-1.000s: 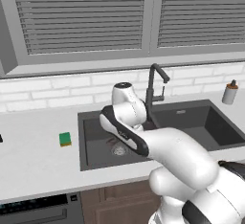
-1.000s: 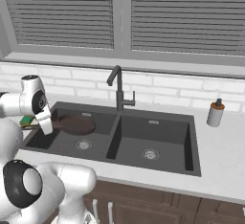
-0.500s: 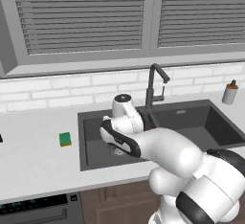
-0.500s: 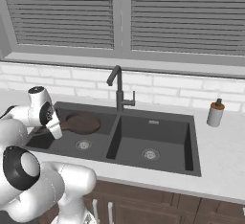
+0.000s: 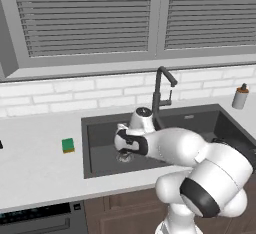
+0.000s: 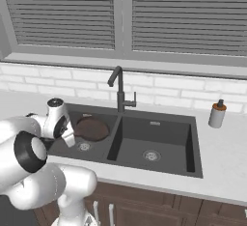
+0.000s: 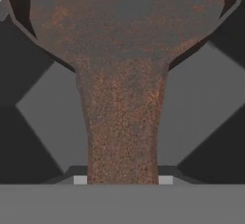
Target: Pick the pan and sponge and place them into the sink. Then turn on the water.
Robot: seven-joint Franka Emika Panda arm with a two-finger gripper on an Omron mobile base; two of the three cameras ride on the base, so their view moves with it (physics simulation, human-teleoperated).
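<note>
Over the left basin of the large dark grey double-basin rectangular sink (image 6: 157, 123), at the centre left of the right base view, hangs the round rusty brown metal pan (image 6: 91, 128), its dish toward the back wall of the basin, just behind the round silver drain (image 6: 85, 147). In the hand view the pan (image 7: 127, 22) fills the upper part of the frame and its long rust-speckled handle (image 7: 123, 127) runs straight down the middle to the bottom, where the tool (image 7: 123, 180) sits with one small pale finger tip (image 7: 80, 180) just beside each edge of the handle; the tips flank the handle closely, so the tool looks clamped on it, though the contact itself is too small to see clearly. In the left base view the white arm bends down over the front of the left basin at the centre of the frame, hiding the pan there. The small square green sponge with a yellow underside (image 5: 68, 145) lies flat on the light grey counter (image 5: 35, 168) at the centre left of that view, well apart from the sink's edge. The tall dark gooseneck faucet (image 6: 119, 91) stands behind the divider between the basins. A small pale soap bottle with a brown cap (image 6: 217, 113) stands upright on the counter at the centre right of the right base view.
</note>
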